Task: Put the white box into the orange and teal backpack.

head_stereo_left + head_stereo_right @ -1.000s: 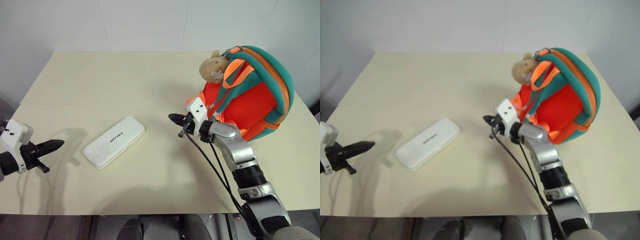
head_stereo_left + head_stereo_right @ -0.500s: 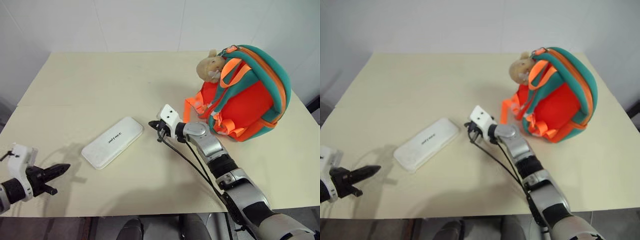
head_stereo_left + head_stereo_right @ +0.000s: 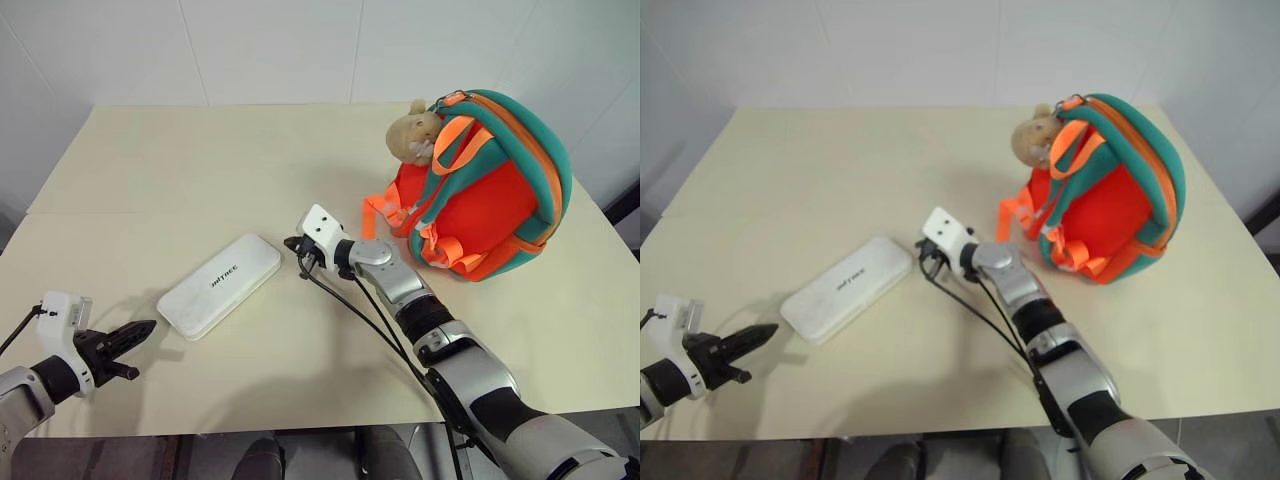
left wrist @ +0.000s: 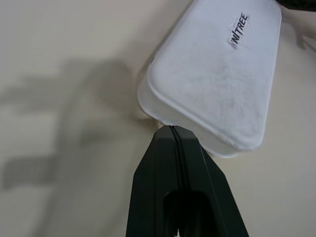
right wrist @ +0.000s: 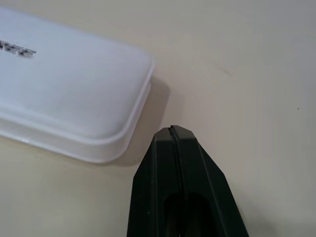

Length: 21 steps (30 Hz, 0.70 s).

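The white box (image 3: 220, 285) lies flat on the cream table (image 3: 180, 180), left of centre, with dark lettering on its lid. My right gripper (image 3: 292, 243) is shut and empty, its tip just off the box's far right corner. In the right wrist view that corner of the white box (image 5: 64, 106) sits close ahead of the shut fingers (image 5: 180, 163). My left gripper (image 3: 148, 326) is shut and empty near the front left edge, pointing at the box's near end. The orange and teal backpack (image 3: 490, 190) stands at the back right with a tan plush toy (image 3: 412, 135) on its top.
White walls rise behind the table's far edge. Black cables (image 3: 380, 330) trail along my right forearm above the table. Loose orange straps (image 3: 385, 210) hang from the backpack toward my right gripper.
My right gripper has swung left from beside the backpack to the box's far corner. My left gripper has dropped lower and drawn toward the front edge. Both stay shut.
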Each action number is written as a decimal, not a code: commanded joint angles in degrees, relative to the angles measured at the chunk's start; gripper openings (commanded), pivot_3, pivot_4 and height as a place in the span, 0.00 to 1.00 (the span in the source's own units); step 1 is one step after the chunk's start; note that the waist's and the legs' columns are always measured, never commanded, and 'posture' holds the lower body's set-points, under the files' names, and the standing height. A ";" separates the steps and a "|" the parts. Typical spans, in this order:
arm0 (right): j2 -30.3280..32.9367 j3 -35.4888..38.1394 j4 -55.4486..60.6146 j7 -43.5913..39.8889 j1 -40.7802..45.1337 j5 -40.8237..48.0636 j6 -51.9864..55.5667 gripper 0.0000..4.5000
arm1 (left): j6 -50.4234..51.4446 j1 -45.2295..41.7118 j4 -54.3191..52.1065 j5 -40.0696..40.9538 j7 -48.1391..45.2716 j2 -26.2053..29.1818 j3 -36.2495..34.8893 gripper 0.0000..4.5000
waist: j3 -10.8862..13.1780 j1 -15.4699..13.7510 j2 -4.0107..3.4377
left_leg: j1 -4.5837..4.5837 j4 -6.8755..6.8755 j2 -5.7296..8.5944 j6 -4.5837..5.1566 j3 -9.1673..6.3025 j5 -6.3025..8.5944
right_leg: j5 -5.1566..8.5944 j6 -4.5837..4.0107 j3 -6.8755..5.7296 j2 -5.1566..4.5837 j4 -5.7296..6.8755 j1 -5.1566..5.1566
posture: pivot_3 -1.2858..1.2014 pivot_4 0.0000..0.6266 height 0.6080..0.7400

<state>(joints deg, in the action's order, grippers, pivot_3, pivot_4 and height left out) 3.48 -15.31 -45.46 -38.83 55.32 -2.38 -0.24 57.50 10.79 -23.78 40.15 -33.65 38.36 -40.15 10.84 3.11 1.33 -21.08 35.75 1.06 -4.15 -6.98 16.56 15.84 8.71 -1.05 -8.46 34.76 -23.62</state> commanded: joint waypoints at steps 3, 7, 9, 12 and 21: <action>-1.41 0.24 -0.30 -0.80 1.22 -0.30 -2.23 0.03 | -2.59 -2.49 1.21 0.83 0.71 -0.91 1.57 0.00 | 0.00 0.06 0.00 | 0.00 0.01 0.00 -0.01 0.03 0.02 | 0.00 0.00 0.01 0.00 -0.01 -0.02 | 0.52 0.24 1.00; -1.66 -0.51 0.73 -2.57 0.22 -0.37 -2.11 0.03 | -2.77 -3.44 1.91 1.05 0.75 -0.98 3.26 0.00 | 0.00 0.05 0.00 | -0.01 0.01 0.00 -0.02 0.07 0.02 | 0.00 0.00 0.06 0.00 0.00 -0.04 | 0.52 0.24 1.00; -1.60 -1.03 1.95 -3.84 -0.59 -0.35 -1.89 0.03 | -3.20 -3.96 2.48 0.85 0.75 -0.99 4.10 0.00 | 0.00 0.04 0.00 | 0.00 0.03 0.00 -0.02 0.08 0.02 | 0.00 0.00 0.06 0.00 0.01 -0.04 | 0.52 0.24 1.00; -1.38 -1.29 4.40 -5.80 -1.50 -0.06 -0.27 0.03 | -3.72 -4.44 2.96 0.71 0.75 -0.92 5.07 0.00 | 0.00 0.01 0.00 | 0.01 0.06 0.00 -0.01 0.08 0.02 | 0.00 0.00 0.07 0.00 0.04 -0.04 | 0.52 0.24 1.00; 1.15 -3.32 15.84 -13.17 -6.16 0.45 4.05 0.03 | -6.53 -6.93 5.78 -0.81 0.89 -0.17 8.54 0.00 | -0.01 0.19 0.01 | 0.13 0.10 -0.10 0.00 0.26 0.08 | -0.01 0.00 0.26 0.13 0.10 -0.05 | 0.52 0.24 1.00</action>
<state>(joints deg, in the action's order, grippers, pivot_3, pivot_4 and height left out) 5.13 -17.43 -33.36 -50.02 49.47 -2.87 3.26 51.64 4.16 -19.14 40.09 -32.71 37.59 -32.60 10.83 3.30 1.34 -20.95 35.85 0.95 -4.15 -6.72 16.65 15.84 8.71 -0.80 -8.32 34.86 -23.67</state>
